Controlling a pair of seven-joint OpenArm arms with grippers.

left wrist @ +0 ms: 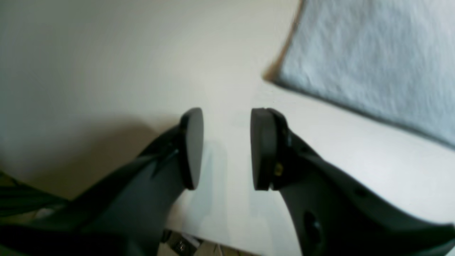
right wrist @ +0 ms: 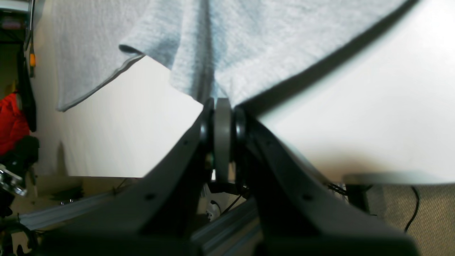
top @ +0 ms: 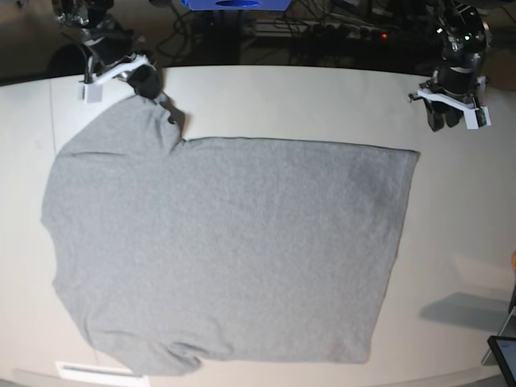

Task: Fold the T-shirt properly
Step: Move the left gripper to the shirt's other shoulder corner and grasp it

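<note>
The grey T-shirt (top: 226, 242) lies spread flat on the white table (top: 322, 97), plain side up, with its hem toward the right. My right gripper (top: 167, 110) is shut on the fabric at the far left sleeve; in the right wrist view the gripper (right wrist: 223, 106) pinches a bunched fold of the T-shirt (right wrist: 270, 39), which is lifted slightly off the table. My left gripper (top: 440, 121) hovers at the far right, just beyond the hem's far corner. In the left wrist view that gripper (left wrist: 227, 145) is open with only bare table between its pads, and the T-shirt (left wrist: 373, 60) corner lies ahead to the right.
The table's far edge runs just behind both arms, with cables and a blue object (top: 234, 4) beyond it. A dark flat device (top: 504, 355) sits at the near right corner. A red item (right wrist: 12, 121) hangs off the table in the right wrist view.
</note>
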